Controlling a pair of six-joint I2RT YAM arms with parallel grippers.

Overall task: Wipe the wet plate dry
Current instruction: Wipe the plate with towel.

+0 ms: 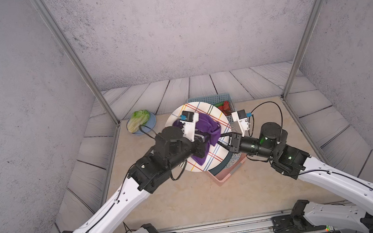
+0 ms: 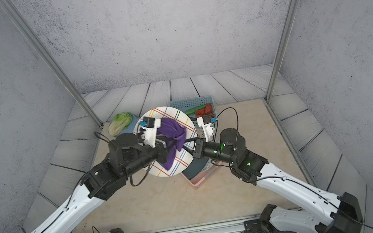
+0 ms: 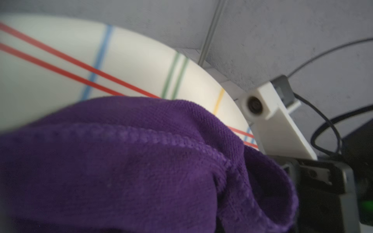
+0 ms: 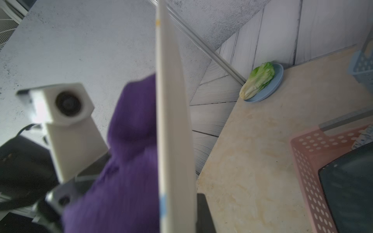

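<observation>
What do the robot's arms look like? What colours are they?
The left arm and right arm match: long smooth white shells with chunky black joints. Thin black cables run along them and loop near the wrists. Each wrist carries a white camera box with a blue plug. Tiny green lights glow on the right arm's dark parts.

- Saw a white plate (image 1: 207, 109) crossed by thin red, blue, green and yellow lines.
- Found a plain purple cloth (image 1: 207, 125) against it.
- Noted a pale blue dish (image 1: 152, 122) left of the plate, with green-to-cream lettuce (image 1: 139, 120).
- Noted a blue gridded basket (image 1: 213, 98) behind the plate, and a pink round-holed basket (image 1: 229, 173) below it.
</observation>
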